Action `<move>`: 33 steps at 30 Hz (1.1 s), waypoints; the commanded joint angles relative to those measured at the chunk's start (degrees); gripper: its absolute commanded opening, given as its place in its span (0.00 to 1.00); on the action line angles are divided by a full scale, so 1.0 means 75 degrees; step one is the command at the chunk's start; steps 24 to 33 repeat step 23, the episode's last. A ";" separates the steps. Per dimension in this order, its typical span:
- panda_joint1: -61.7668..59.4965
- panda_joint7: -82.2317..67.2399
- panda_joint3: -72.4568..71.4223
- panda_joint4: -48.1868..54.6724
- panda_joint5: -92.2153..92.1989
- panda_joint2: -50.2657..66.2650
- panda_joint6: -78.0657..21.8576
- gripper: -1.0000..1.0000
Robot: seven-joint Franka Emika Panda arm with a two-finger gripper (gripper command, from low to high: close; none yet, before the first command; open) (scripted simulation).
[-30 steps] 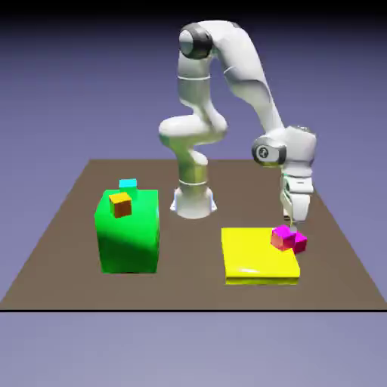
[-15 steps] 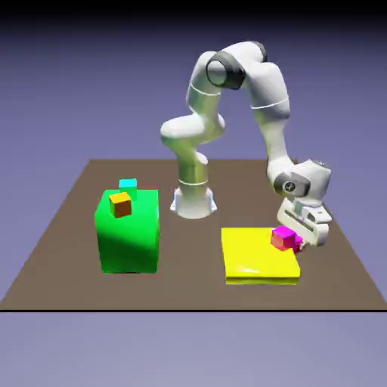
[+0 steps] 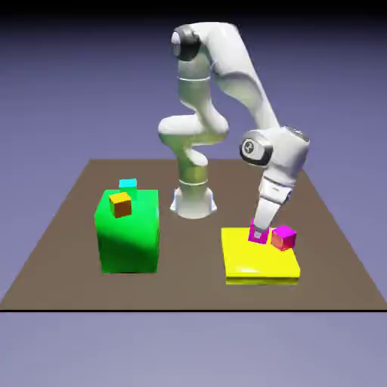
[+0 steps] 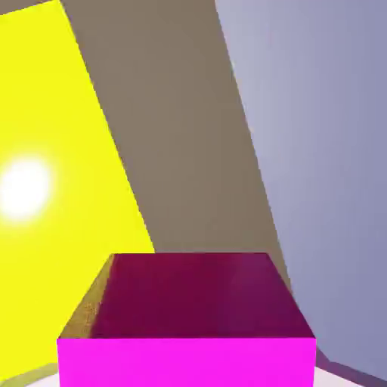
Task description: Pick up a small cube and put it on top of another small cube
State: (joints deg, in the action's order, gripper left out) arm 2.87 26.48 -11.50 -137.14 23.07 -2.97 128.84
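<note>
My gripper (image 3: pixel 261 237) is shut on the small cube (image 3: pixel 255 233), which is magenta all over. It holds the cube at the far edge of the yellow slab (image 3: pixel 257 264), with the hand tilted. Whether the cube touches the slab I cannot tell. In the hand view the small cube (image 4: pixel 189 317) fills the bottom and hides the fingertips, with the yellow slab (image 4: pixel 60 189) beyond it. A similar cube with red sides and a pink top (image 3: pixel 283 237) rests on the slab just to the exterior view's right of the held cube, a small gap apart.
A large green block (image 3: pixel 127 234) stands at the exterior view's left, with an orange cube (image 3: pixel 119 204) on top of it. A cyan cube (image 3: pixel 128 183) lies on the block, behind the orange cube. The robot's base (image 3: pixel 193 200) stands near the table's middle.
The gripper went down over the magenta cube beside the red-sided cube and shut on it. It then carried the cube to the exterior view's left, past the red-sided cube.
</note>
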 commanded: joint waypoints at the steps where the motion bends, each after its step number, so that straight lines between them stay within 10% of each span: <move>1: -0.0061 0.0298 0.0274 -0.0015 -0.0140 -0.0267 -0.0283 0.00; 13: -0.2688 0.3569 0.3593 -0.0362 -0.2206 -0.3446 -0.3647 0.00; 20: -0.2722 0.3564 0.3749 -0.1562 -0.2132 -0.3194 -0.2213 0.00; 21: -0.2722 0.3564 0.3749 -0.1562 -0.2132 -0.3194 -0.2213 1.00; 33: -0.2712 0.3567 0.3716 -0.1290 -0.2153 -0.3254 -0.2545 1.00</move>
